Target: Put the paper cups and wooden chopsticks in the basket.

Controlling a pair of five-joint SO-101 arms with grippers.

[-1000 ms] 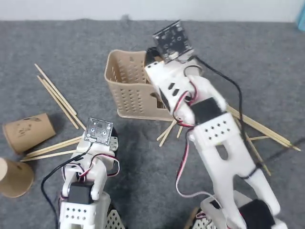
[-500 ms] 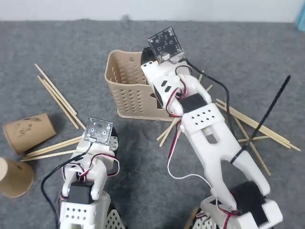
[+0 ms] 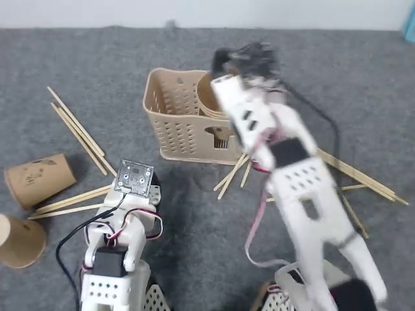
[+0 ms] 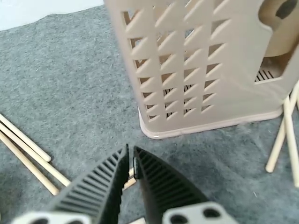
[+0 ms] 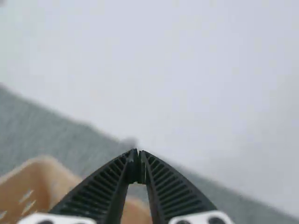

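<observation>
Grey carpet [image 3: 363, 78] all across the table, and the beige basket [image 3: 175, 129] stands upright near the far edge. Small change since a second ago: the right arm [image 3: 292, 162], which was bent down over the basket's open top, has shifted slightly up and to the side, and it is blurred with speed. Its move uncovers a paper cup [image 3: 209, 97] sitting inside the basket against the wall nearest that arm. The right gripper [image 5: 137, 158] has its fingers pressed tight together with nothing between them, pointing over the basket rim at the white wall [image 5: 187, 56] behind.

Over on the other side, the left arm [image 3: 120, 253] has not budged. The left gripper [image 4: 131, 156] hangs low over the carpet just in front of the basket, its fingers all but closed, a hairline gap and nothing held.

Plenty lies outside the basket. Two more paper cups are out on the left, one [image 3: 39, 180] on its side nearer the basket, one [image 3: 19, 241] upside down at the table's edge. Wooden chopsticks are scattered around: a bundle [image 3: 78, 133] left of the basket, some [image 3: 71, 201] beside the cups, a few [image 3: 230, 175] poking out at the basket's foot, and a long spread [image 3: 356, 173] under the right arm.
</observation>
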